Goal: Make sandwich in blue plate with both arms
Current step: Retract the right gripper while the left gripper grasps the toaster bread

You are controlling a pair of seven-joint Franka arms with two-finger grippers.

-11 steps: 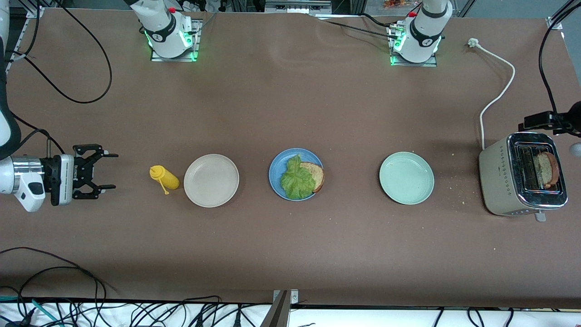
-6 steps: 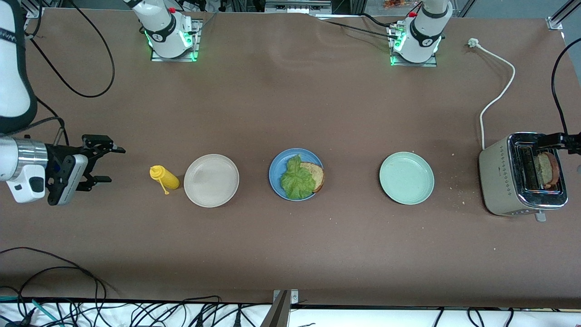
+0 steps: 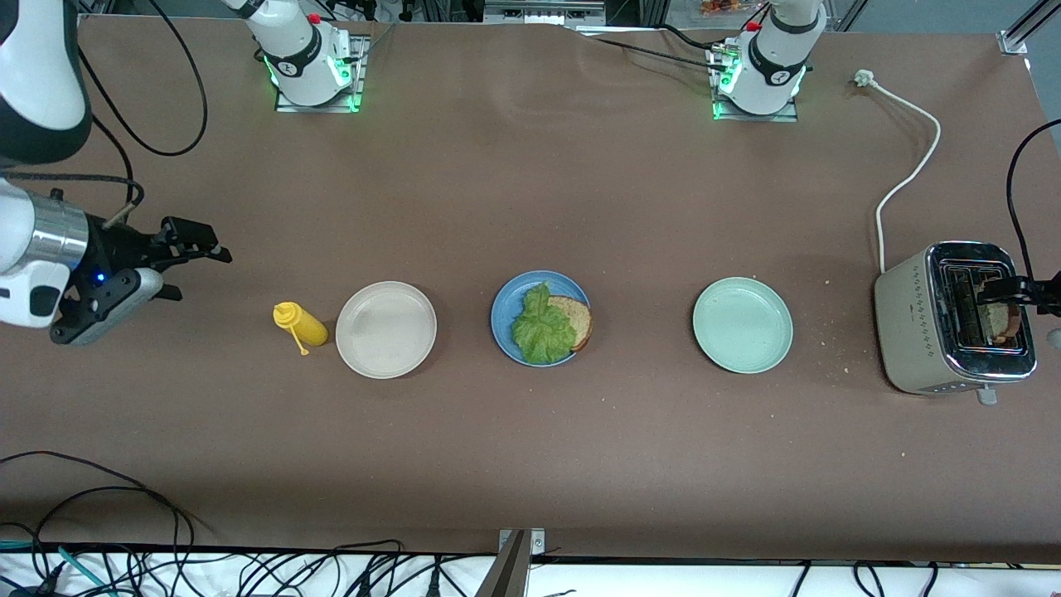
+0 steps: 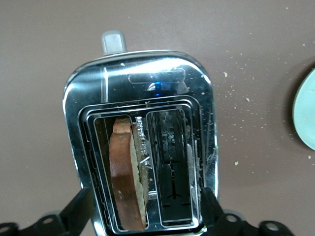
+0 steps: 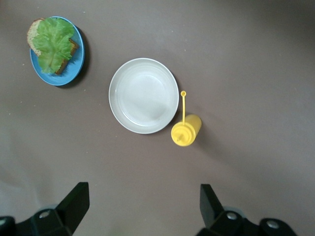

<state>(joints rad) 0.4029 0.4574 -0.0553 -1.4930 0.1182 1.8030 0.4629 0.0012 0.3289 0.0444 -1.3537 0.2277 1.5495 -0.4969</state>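
The blue plate [image 3: 503, 308] lies mid-table between two other plates. It holds one brown bread slice [image 3: 578, 318] with a green lettuce leaf [image 3: 543, 328] on top. A second bread slice [image 3: 1000, 320] stands in a slot of the toaster [image 3: 912, 327]. My left gripper [image 3: 1015, 290] is over that toaster, open. In the left wrist view the left gripper [image 4: 145, 199] straddles the toaster top [image 4: 142, 73], with the slice [image 4: 124, 177] between its fingers, apart from both. My right gripper [image 3: 195, 267] is open and empty over the table's right-arm end.
A beige plate [image 3: 385, 329] and a yellow squeeze bottle [image 3: 303, 326] lie toward the right arm's end. A pale green plate [image 3: 742, 324] lies toward the left arm's end. The toaster's white cord [image 3: 908, 178] runs toward the bases. The right wrist view shows the blue plate [image 5: 74, 73], beige plate [image 5: 143, 96] and bottle [image 5: 186, 132].
The left gripper moved from beside the toaster to over the slot with the bread. The right gripper drew away from the bottle and tilted.
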